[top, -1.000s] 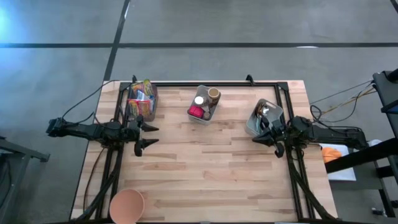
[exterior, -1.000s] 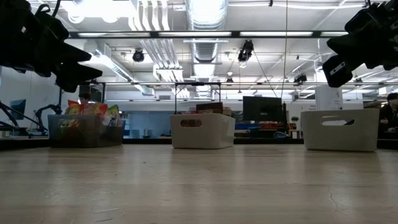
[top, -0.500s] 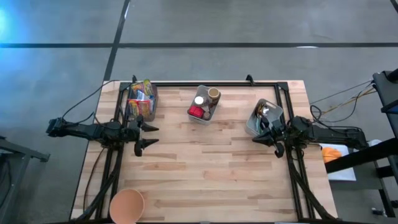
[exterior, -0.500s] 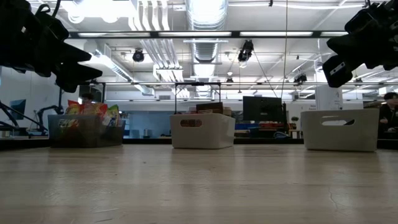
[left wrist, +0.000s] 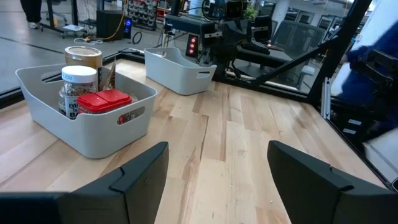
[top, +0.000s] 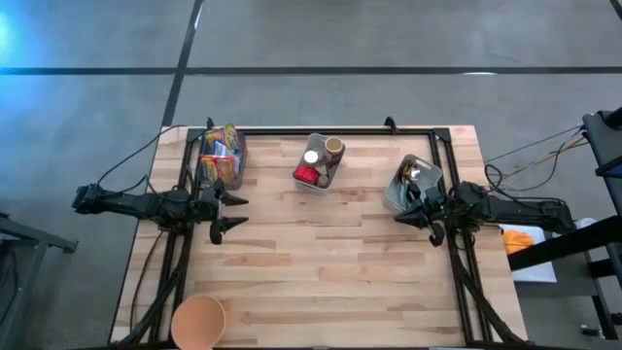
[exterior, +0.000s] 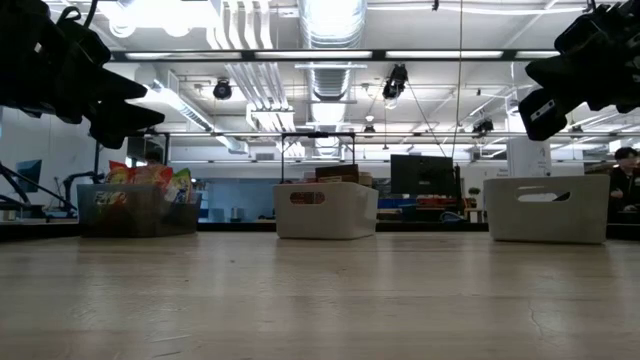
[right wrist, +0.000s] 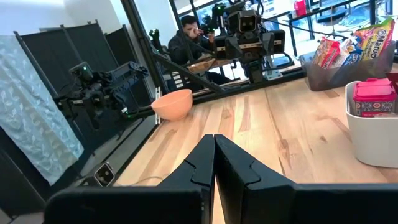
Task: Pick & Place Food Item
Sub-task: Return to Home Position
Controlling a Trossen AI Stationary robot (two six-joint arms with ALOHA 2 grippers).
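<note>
Sorting is looking finished: seasoning bottles (left wrist: 79,78) are sitting in the middle gray bin (left wrist: 99,134), utensils (top: 416,175) in the right gray bin (exterior: 548,215). The left gripper (left wrist: 217,149) is hovering empty at the table's side with fingers apart, the right gripper (right wrist: 214,140) with fingers together.

The right claw (right wrist: 214,140) is pointing across the worktop (right wrist: 280,134) with its fingers pressed together. An orange bowl (right wrist: 173,104) is sitting far off. A pink-lidded jar (right wrist: 373,99) is standing in a white bin (right wrist: 373,142).
</note>
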